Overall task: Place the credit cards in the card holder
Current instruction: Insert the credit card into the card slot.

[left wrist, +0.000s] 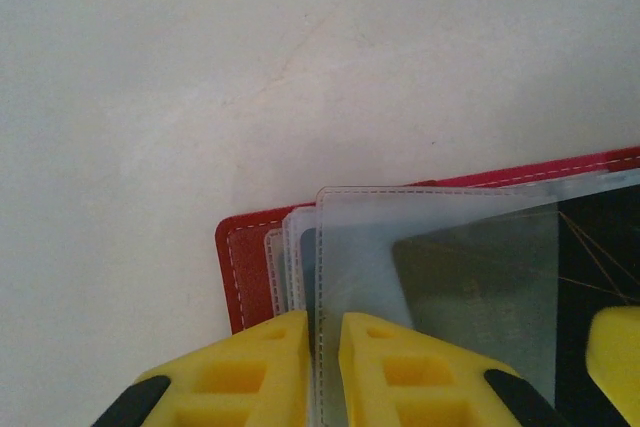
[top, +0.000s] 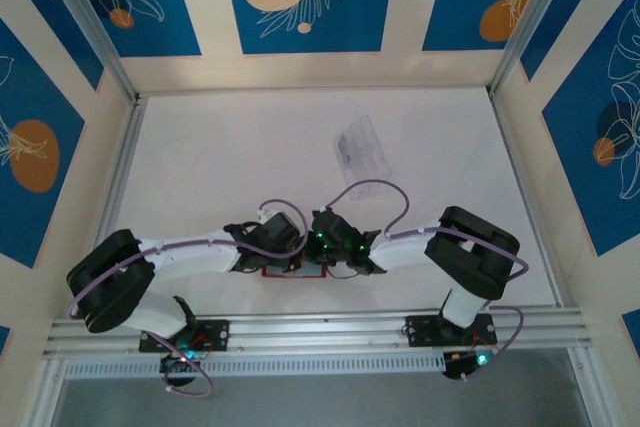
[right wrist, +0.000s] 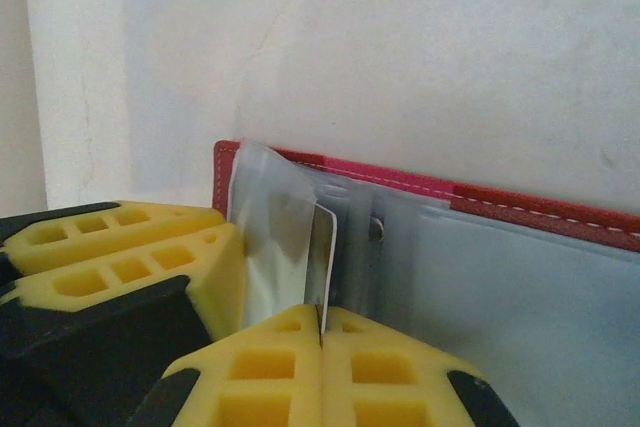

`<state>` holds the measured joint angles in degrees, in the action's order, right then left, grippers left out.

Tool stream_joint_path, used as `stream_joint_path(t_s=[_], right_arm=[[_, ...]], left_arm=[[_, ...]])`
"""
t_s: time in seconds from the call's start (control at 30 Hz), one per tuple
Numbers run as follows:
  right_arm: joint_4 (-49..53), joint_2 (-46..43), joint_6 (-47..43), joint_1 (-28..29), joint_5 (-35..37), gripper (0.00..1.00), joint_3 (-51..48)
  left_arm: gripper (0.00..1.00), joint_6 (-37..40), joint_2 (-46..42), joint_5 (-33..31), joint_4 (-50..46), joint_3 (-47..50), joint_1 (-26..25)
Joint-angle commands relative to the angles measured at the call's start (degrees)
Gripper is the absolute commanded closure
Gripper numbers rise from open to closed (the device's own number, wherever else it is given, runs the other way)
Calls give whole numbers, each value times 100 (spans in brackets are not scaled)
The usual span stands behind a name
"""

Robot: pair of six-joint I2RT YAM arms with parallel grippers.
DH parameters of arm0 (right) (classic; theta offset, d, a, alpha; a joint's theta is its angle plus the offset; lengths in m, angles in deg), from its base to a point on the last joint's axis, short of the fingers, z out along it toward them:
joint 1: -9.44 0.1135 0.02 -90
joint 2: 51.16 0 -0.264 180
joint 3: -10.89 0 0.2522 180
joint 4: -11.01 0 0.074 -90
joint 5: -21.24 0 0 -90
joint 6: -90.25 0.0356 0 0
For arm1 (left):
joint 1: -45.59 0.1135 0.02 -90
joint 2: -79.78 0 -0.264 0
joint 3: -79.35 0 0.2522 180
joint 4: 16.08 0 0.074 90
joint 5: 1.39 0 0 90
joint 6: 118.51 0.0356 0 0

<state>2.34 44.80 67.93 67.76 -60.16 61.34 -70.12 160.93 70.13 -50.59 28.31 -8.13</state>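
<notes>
The red card holder (top: 283,271) lies open on the table near the front edge, its clear inner sleeves fanned out. My left gripper (left wrist: 323,332) is shut on the edge of one clear sleeve (left wrist: 360,247), lifting it off the red cover (left wrist: 245,267). My right gripper (right wrist: 321,322) is shut on a thin credit card (right wrist: 323,257), seen edge-on and standing between the raised sleeve (right wrist: 270,217) and the rest of the card holder (right wrist: 520,197). A dark credit card (left wrist: 470,287) shows through the sleeve. From above, both grippers (top: 290,247) (top: 318,245) meet over the holder.
A clear plastic compartment tray (top: 360,147) sits further back, right of centre. White table (top: 220,167) stretches to the walls at the left, right and back. The left gripper's yellow fingers (right wrist: 120,247) sit close beside the right gripper.
</notes>
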Motion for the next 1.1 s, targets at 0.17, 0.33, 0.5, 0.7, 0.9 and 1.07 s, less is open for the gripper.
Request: stream_joint_path(t_s=[0.17, 0.33, 0.5, 0.7, 0.9, 1.07], right_arm=[[692, 130, 343, 168, 756, 100, -204], [727, -7, 488, 179, 956, 100, -368], [755, -54, 592, 187, 1080, 100, -441], [670, 133, 569, 229, 1086, 100, -283], [609, 240, 692, 308, 1219, 100, -225], [548, 339, 747, 383, 1245, 100, -170]], left_arm=[[84, -86, 127, 459, -496, 324, -113], [84, -49, 191, 468, -492, 274, -122], [84, -47, 243, 486, -474, 253, -122], [84, -54, 245, 486, -485, 260, -131], [84, -67, 227, 486, -489, 272, -139], [84, -67, 253, 493, -469, 257, -139]])
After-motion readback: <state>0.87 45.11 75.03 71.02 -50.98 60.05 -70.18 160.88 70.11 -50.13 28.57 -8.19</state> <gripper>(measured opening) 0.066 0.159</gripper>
